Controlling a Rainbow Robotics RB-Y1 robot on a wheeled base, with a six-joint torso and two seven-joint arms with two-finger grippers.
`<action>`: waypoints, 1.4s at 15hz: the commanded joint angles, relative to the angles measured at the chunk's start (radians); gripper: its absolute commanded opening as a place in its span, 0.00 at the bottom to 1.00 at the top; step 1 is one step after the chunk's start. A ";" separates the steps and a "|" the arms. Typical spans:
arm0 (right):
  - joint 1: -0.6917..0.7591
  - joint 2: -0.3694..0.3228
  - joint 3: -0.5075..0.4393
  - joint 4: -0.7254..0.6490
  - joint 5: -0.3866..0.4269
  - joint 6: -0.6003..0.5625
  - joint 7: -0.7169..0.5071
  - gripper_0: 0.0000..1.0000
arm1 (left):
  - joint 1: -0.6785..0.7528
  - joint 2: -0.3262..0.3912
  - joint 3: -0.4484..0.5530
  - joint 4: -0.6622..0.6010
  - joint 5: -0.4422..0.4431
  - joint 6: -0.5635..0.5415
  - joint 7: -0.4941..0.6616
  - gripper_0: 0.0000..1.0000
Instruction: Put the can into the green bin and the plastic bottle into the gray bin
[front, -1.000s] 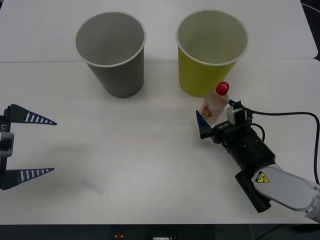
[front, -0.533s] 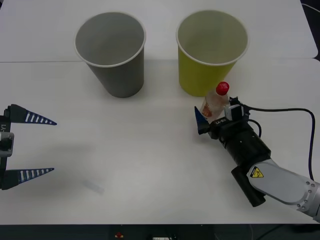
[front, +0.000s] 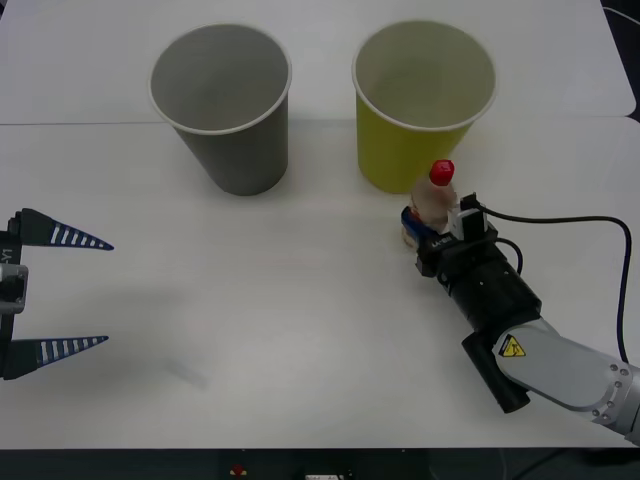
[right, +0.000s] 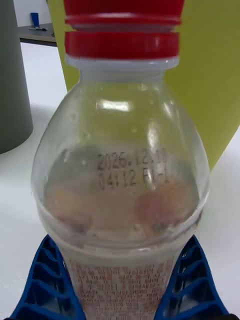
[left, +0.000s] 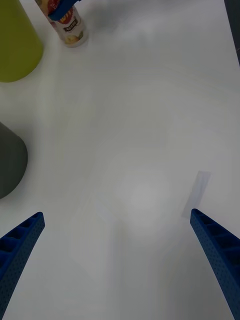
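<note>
The plastic bottle (front: 433, 203), clear with a red cap, stands upright on the white table just in front of the green bin (front: 420, 110). My right gripper (front: 422, 226) is shut on its lower body. In the right wrist view the blue fingers (right: 47, 280) press both sides of the plastic bottle (right: 120, 175), with the green bin (right: 215, 75) right behind it. The gray bin (front: 225, 110) stands to the left of the green one. My left gripper (front: 107, 292) hovers open at the table's left side, holding nothing. The can is out of view.
The left wrist view looks across bare white table (left: 140, 125) toward the plastic bottle (left: 74, 27), the green bin (left: 15, 45) and the gray bin (left: 10, 160). A black cable (front: 570, 225) runs from the right arm.
My right gripper's fingers have closed on the bottle, and the bottle still stands upright. The left arm has not moved.
</note>
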 joint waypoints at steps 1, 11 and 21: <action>0.001 -0.006 -0.001 -0.002 0.019 0.001 -0.012 0.00 | 0.000 0.000 0.000 0.000 0.000 0.000 0.000 1.00; 0.167 -0.184 -0.156 -0.256 0.101 -0.205 -0.020 0.00 | 0.000 0.000 0.000 0.000 0.000 0.000 0.000 1.00; 0.388 -0.160 -0.731 -0.503 0.072 -0.996 -0.043 0.00 | 0.000 0.000 0.000 0.000 0.000 0.000 0.000 1.00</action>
